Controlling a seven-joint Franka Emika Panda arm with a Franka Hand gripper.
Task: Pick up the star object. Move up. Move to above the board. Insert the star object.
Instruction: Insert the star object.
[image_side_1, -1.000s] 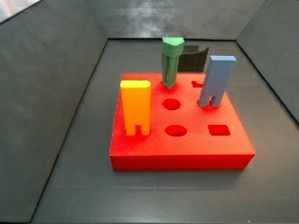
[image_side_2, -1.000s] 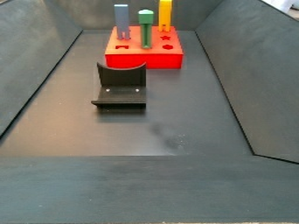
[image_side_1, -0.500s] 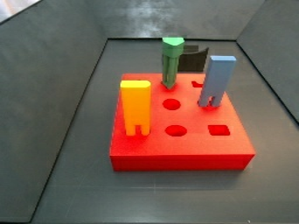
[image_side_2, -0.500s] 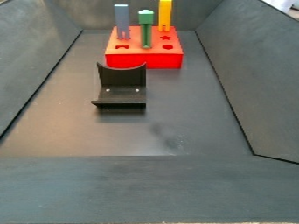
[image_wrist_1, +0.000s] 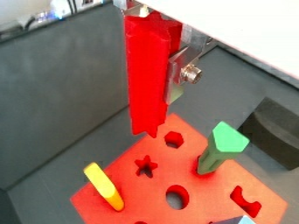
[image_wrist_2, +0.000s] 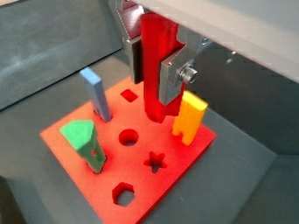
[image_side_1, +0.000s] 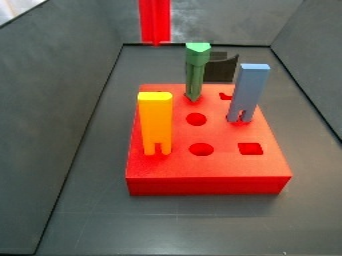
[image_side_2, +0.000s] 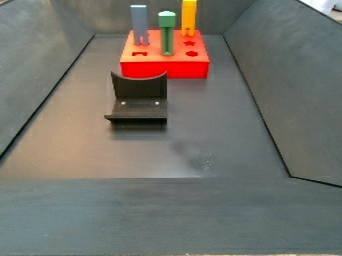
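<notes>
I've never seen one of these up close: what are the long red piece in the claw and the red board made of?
The star object, held in the gripper above the board, looks like smooth matte plastic: flat even colour, crisp edges. The board looks alike, possibly painted.

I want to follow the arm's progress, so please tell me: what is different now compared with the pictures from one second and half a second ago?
The red star object has come into a side view at the top, above the far edge of the board; earlier it was not visible there. The wrist views show the gripper above the board, jaws shut on the star object. The yellow, green and blue pegs and the fixture have not moved.
</notes>
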